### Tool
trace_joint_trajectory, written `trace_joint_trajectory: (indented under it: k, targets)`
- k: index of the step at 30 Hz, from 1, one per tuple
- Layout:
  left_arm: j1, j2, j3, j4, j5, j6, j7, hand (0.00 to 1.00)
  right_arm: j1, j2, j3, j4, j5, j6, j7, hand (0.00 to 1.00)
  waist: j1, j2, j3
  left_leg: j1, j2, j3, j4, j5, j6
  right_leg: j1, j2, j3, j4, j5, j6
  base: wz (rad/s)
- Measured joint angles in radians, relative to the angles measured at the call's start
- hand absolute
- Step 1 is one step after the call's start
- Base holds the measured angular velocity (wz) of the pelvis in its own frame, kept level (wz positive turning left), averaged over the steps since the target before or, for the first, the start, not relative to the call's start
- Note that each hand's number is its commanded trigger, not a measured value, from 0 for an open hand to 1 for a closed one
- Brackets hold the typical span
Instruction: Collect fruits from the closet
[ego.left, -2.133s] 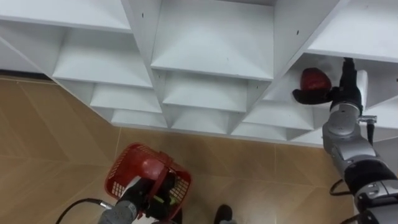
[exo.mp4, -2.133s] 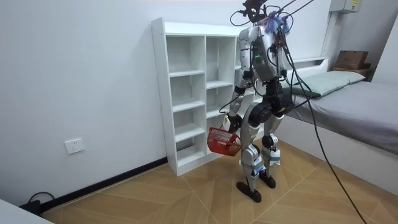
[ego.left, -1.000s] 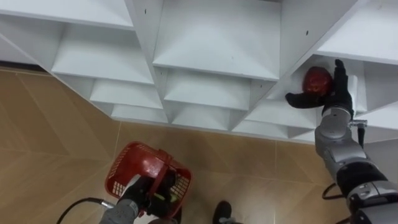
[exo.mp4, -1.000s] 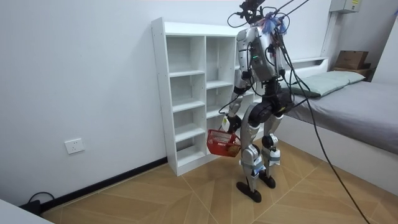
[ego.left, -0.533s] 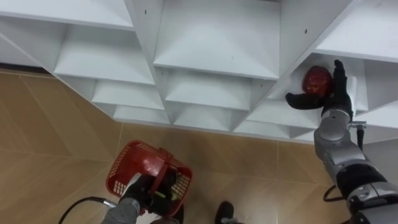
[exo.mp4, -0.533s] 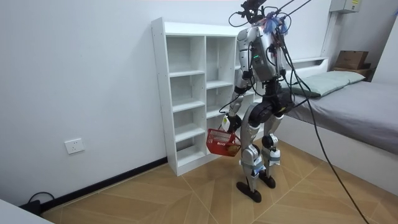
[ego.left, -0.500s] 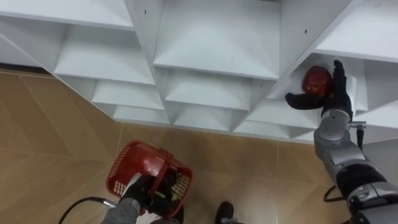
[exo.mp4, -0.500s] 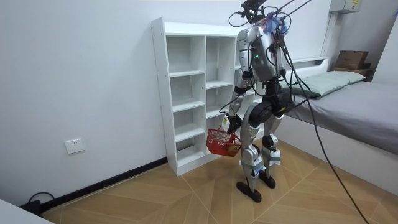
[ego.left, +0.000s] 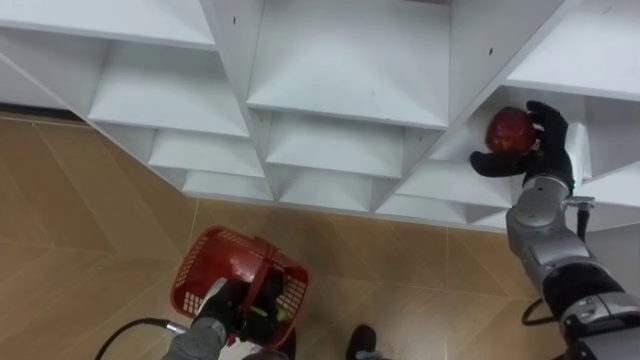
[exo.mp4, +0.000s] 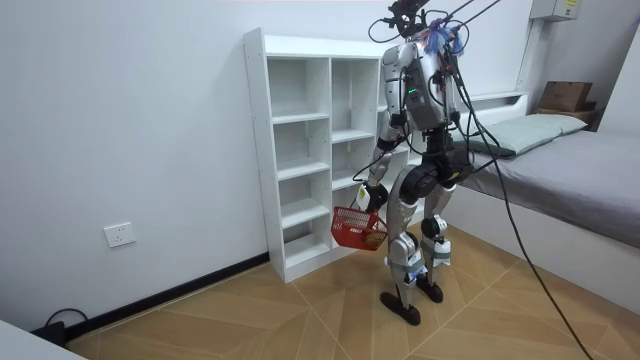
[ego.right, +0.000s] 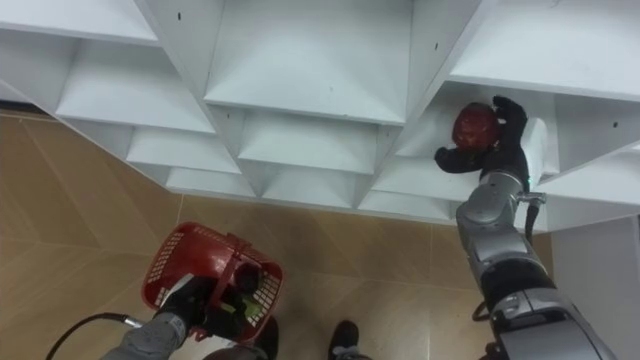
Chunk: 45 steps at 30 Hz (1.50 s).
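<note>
A dark red fruit (ego.left: 508, 129) sits in a compartment of the white closet (ego.left: 345, 112), in its right column. My right hand (ego.left: 547, 143) has its fingers curled over the fruit's top and its thumb under it; the same hand (ego.right: 510, 140) and fruit (ego.right: 475, 127) show in the right eye view. Low at my left, my left hand (ego.left: 232, 306) is shut on the handle of a red mesh basket (ego.left: 205, 272), which hangs above the floor. Something yellow-green lies inside it. In the room view I stand upright before the closet (exo.mp4: 300, 150), basket (exo.mp4: 358, 228) at knee height.
The closet's other compartments hold nothing. Wood floor (ego.left: 90, 230) runs along its base. A bed (exo.mp4: 570, 150) stands at the room view's right, behind me.
My right hand's fingers, straight beside the red fruit half a second ago, have curled over it. The basket and left hand have stayed put.
</note>
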Motion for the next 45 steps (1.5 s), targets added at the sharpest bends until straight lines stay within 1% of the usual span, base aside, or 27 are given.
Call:
trace_joint_trajectory:
  k: [6, 10, 16, 37, 45]
  targets:
    - [0.0, -0.001, -0.001, 0.0, -0.025, 0.0, 0.0, 1.0, 0.0, 0.0, 0.0, 0.005, 0.005, 0.0, -0.003, 1.0, 0.0, 0.002, 0.0004, 0.0, 0.003, 0.001, 0.0, 0.001, -0.001, 0.0, 0.003, 0.0, -0.001, 0.0, -0.001, 0.0]
    - [-0.001, -0.001, 0.0, 0.0, -0.025, 0.0, -0.001, 1.0, 0.0, 0.006, 0.0, 0.005, 0.027, -0.015, 0.001, 1.0, 0.001, 0.007, 0.0004, 0.0, 0.003, 0.002, -0.001, 0.001, -0.002, 0.0, 0.003, 0.001, -0.001, 0.001, -0.001, 0.0]
    - [-0.001, -0.001, -0.002, 0.0, -0.026, 0.0, -0.002, 1.0, 0.0, 0.019, 0.0, 0.005, 0.042, -0.022, 0.001, 1.0, 0.001, 0.007, 0.0004, 0.001, 0.003, 0.002, 0.0, 0.001, -0.002, 0.0, 0.002, 0.001, 0.0, 0.001, -0.002, 0.0]
    - [-0.002, -0.001, -0.004, 0.0, -0.026, 0.0, -0.005, 1.0, 0.0, 0.019, 0.0, 0.003, 0.041, -0.023, 0.003, 1.0, 0.0, 0.007, 0.0004, 0.001, 0.003, 0.002, 0.0, 0.001, -0.002, 0.0, 0.002, 0.0, 0.001, 0.001, -0.002, 0.0]
    - [-0.014, 0.001, -0.006, 0.001, -0.025, -0.001, -0.005, 1.0, 0.0, 0.019, 0.003, -0.015, 0.037, -0.023, 0.037, 1.0, 0.001, 0.007, 0.0005, 0.001, 0.003, 0.002, 0.0, 0.001, -0.002, 0.0, 0.002, 0.0, 0.001, 0.001, -0.002, 0.0]
